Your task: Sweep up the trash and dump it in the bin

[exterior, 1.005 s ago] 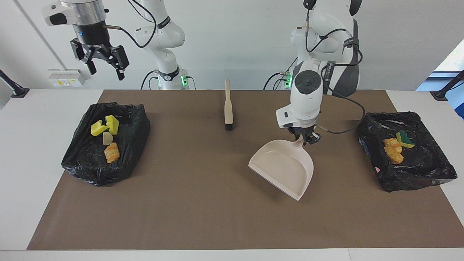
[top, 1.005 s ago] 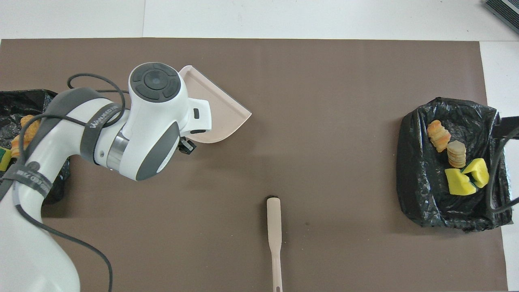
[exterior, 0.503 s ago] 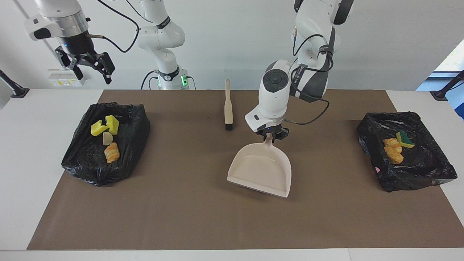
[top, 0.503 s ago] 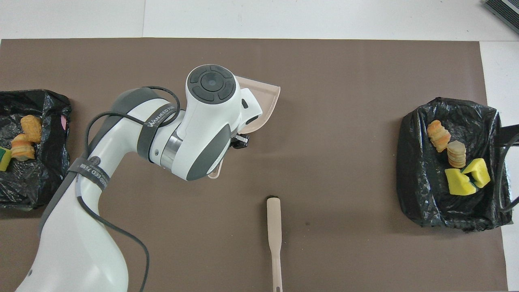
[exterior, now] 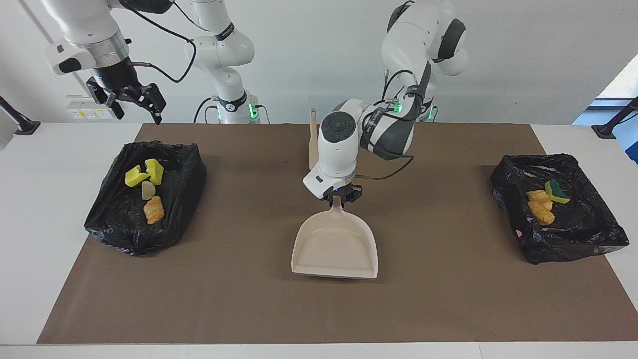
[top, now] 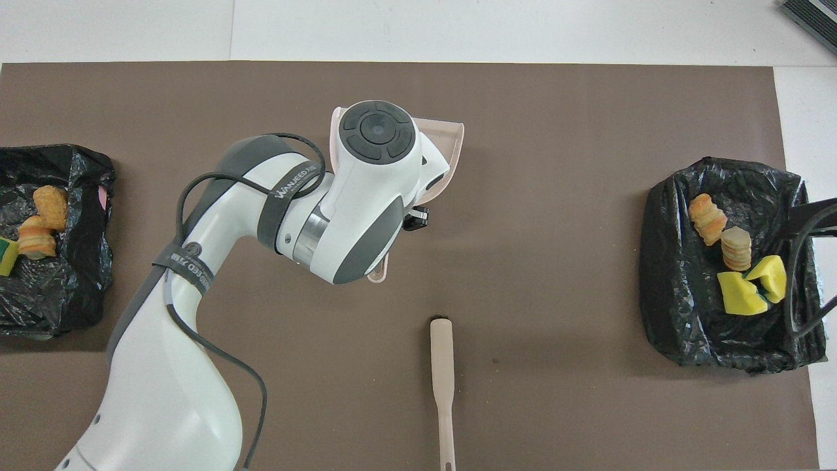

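Resting nearest the robots, the beige brush [top: 442, 366] lies on the brown mat [exterior: 249, 299] at mid-table, its handle end toward the robots and its black bristles pointing away from them. Farther out, over the middle of the mat, the left gripper [exterior: 340, 197] is clamped on the handle of the beige dustpan [exterior: 334, 247]; the pan's flat open lip faces away from the robots, and no trash shows in it. Whether the pan touches the mat cannot be told. In the overhead view the left arm's wrist covers most of the pan, leaving only a strip of its rim and the handle tip exposed.

At about the same depth, toward the left arm's end of the table, a black-lined bin [exterior: 573, 234] holds part of the trash [exterior: 543, 205]: two tan-orange lumps and a yellow sponge chunk with a green face. Toward the right arm's end, a second black-lined bin [exterior: 124, 229] holds the other trash pieces [exterior: 147, 187]: two yellow sponge chunks, a pale lump and an orange lump.

The right gripper [exterior: 133, 102] hangs high above that end of the table, fingers spread and holding nothing, while its arm waits.
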Robot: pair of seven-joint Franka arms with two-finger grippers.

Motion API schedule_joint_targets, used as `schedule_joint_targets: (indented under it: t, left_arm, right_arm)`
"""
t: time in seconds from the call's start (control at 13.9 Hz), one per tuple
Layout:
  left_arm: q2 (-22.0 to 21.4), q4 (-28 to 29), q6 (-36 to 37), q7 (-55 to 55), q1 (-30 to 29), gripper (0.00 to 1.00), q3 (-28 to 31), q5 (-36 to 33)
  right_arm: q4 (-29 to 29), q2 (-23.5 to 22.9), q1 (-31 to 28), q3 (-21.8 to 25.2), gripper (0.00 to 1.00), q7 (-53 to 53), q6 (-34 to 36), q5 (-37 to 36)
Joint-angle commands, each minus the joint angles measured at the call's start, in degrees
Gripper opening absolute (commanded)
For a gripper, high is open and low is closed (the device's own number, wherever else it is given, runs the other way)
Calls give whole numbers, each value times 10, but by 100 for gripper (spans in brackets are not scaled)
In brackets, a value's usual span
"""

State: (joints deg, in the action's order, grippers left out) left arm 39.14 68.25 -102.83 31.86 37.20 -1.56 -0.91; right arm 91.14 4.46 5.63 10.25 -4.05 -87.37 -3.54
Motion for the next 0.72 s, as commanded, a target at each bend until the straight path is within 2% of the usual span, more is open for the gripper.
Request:
schedule_joint_targets:
  t: [0.0,0.22,0.43,0.65]
  left_arm:
    - [43,-69,14,36,15,0,7,8]
    - [38,-62,-2,36,15,0,-2,14]
    - [40,-37,-27,36,18,0,-1,35]
    - [38,-27,-40,35,22,0,-2,49]
  right_arm:
    - [1,4,-1,-9,100,16,1,12]
    - [-13,3,-1,-12,100,16,1,38]
    - [-11,0,2,-14,100,17,0,29]
    - [-12,0,2,-14,100,68,-1,27]
